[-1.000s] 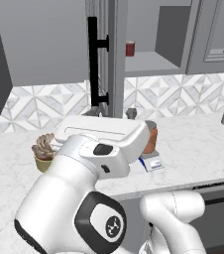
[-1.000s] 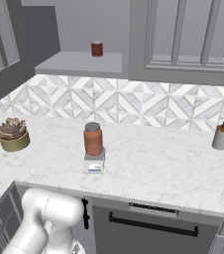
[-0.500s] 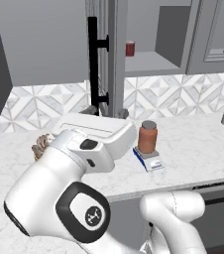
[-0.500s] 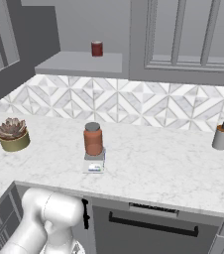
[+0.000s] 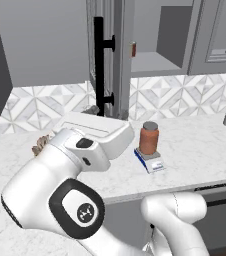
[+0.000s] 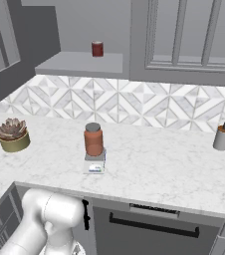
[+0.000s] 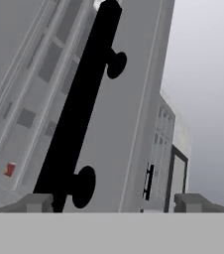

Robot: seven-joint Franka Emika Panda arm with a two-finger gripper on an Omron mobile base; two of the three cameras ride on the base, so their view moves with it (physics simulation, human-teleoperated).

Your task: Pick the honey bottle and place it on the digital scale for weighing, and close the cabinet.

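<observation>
- Already the honey bottle [image 6: 93, 139] stands upright on the digital scale [image 6: 94, 164], just left of centre in the right base view, so I judge the weighing step done and the door step in hand.
- The cabinet [image 5: 116, 55] door stands open, seen nearly edge-on at upper centre of the left base view, its long black bar handle [image 5: 99, 66] facing the camera.
- In the hand view the gripper [image 7: 114, 202] sits at the bottom edge with its two grey fingertips [image 7: 33, 203] set wide apart and nothing between them; the handle [image 7: 79, 106] runs diagonally up the frame just above the left tip.
- Next, I judge, the hand must press on the door face beside the handle and swing it shut; a push too near the hinge would likely slip.
- The bottle is a translucent orange-brown cylinder under a round grey lid; the scale is a flat square with a grey plate, white body and blue edge.
- The counter [image 6: 159, 164] is white veined marble, the backsplash a tiled triangle pattern, the door matte grey and panelled.
- A small dark red jar [image 6: 97, 49] sits on the open shelf at upper centre of the right base view.
</observation>
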